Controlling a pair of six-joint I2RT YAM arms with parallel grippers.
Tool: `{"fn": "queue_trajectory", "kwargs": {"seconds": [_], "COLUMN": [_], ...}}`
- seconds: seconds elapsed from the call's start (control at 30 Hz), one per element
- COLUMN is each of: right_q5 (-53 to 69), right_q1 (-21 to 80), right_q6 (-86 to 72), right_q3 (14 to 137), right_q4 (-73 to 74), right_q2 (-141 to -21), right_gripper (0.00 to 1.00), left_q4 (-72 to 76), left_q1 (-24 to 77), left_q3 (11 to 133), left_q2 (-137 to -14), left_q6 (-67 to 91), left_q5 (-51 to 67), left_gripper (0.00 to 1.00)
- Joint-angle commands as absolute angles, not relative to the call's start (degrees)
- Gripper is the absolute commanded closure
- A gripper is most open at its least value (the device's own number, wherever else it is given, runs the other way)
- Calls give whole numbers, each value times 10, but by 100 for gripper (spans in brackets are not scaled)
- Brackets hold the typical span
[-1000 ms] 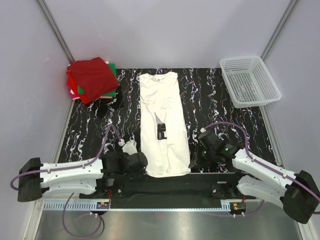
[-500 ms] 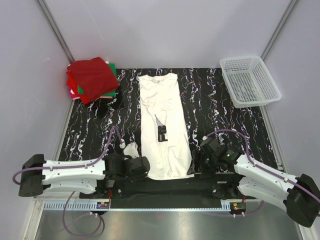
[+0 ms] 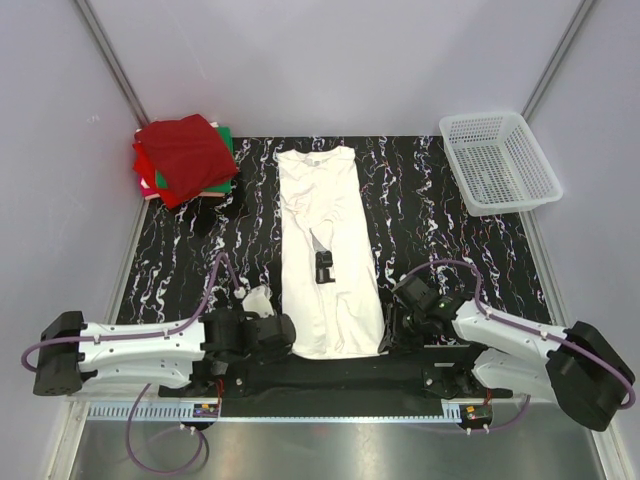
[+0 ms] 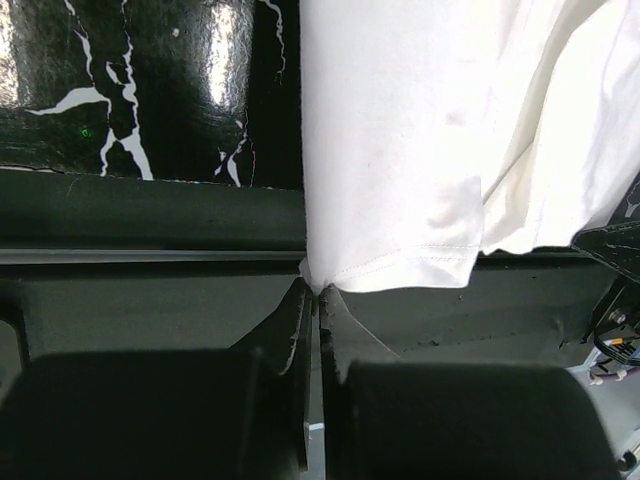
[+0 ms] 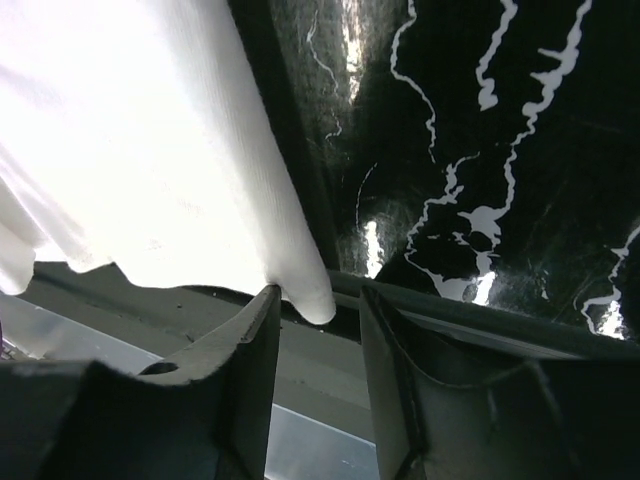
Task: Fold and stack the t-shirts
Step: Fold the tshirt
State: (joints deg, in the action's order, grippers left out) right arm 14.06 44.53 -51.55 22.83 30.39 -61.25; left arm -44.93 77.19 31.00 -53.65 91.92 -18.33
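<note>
Soft white t-shirt, long narrow strip

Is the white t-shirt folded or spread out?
Partly folded: the white t-shirt lies as a long narrow strip, sleeves tucked in, not yet folded across.

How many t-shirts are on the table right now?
5: white tee spread mid-table; dark red, bright red, green and pink ones stacked far left. The stack may hide more.
</note>
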Motion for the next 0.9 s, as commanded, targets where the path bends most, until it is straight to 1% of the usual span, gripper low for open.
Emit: {"fn": "queue_trajectory", "kwargs": {"seconds": [0.0, 0.13, 0.17, 0.27, 0.33, 0.4, 0.47, 0.67, 0.8, 0.87], "right_q5": [122, 120, 121, 120, 120, 124, 128, 169, 185, 185], "right_q1": [450, 450, 450, 451, 450, 450, 450, 450, 450, 451], "right_q6": [-505, -501, -501, -501, -500, -496, -496, -514, -526, -531], "right_q3": [251, 252, 251, 247, 247, 247, 243, 234, 254, 265], "right_q4": [280, 274, 273, 272, 275, 286, 297, 353, 412, 428], "right_q2": [-636, -637, -635, -623, -616, -603, -584, -469, -405, -392], "right_gripper": [56, 65, 77, 100, 100, 100, 100, 100, 100, 100], "left_q4": [-441, -446, -446, -446, -444, -442, -439, -428, -462, -481], "left_q1": [774, 773, 774, 774, 773, 773, 776, 807, 818, 818], "left_q3": [316, 319, 320, 321, 323, 330, 341, 366, 406, 432], "left_q2": [-542, -548, -548, -552, -559, -574, -595, -635, -647, -646], "left_q6": [924, 924, 924, 922, 921, 912, 905, 913, 907, 905], "left_q5": [-207, -210, -211, -211, -211, -203, -195, -183, -188, -194], "left_gripper": [96, 96, 96, 96, 96, 100, 100, 100, 100, 100]}}
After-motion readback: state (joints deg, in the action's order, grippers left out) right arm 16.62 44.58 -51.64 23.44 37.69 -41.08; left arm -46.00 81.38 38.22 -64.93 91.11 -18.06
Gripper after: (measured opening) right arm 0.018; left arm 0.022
